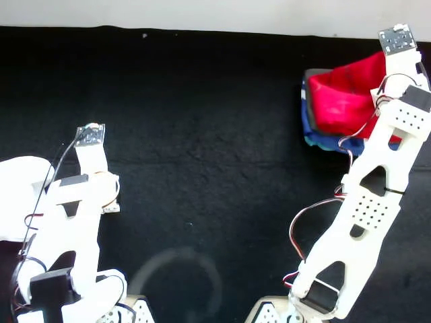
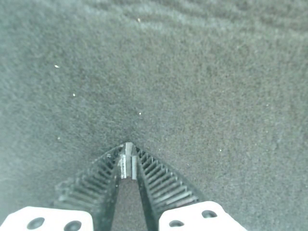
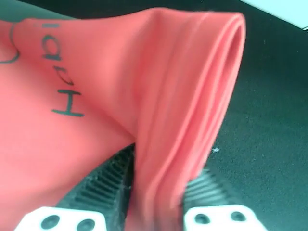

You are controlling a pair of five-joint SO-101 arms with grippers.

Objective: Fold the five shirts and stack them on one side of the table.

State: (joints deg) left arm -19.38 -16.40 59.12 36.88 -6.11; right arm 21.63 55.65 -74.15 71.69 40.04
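Observation:
A red shirt (image 1: pixel 343 94) lies folded on top of a stack of shirts at the table's far right, with a blue shirt (image 1: pixel 316 138) showing beneath it. My right gripper (image 3: pixel 156 192) is opening around a folded edge of the red shirt (image 3: pixel 96 96), releasing it over the stack; the right arm (image 1: pixel 367 202) reaches there from the front. My left gripper (image 2: pixel 126 154) is shut with nothing in it, just above the bare black cloth (image 2: pixel 192 72) at the table's left side, and the left arm (image 1: pixel 81 195) stands there.
The black table cover (image 1: pixel 202 121) stretches bare between the two arms. A white wall strip runs along the far edge. The stack sits close to the right edge of the table.

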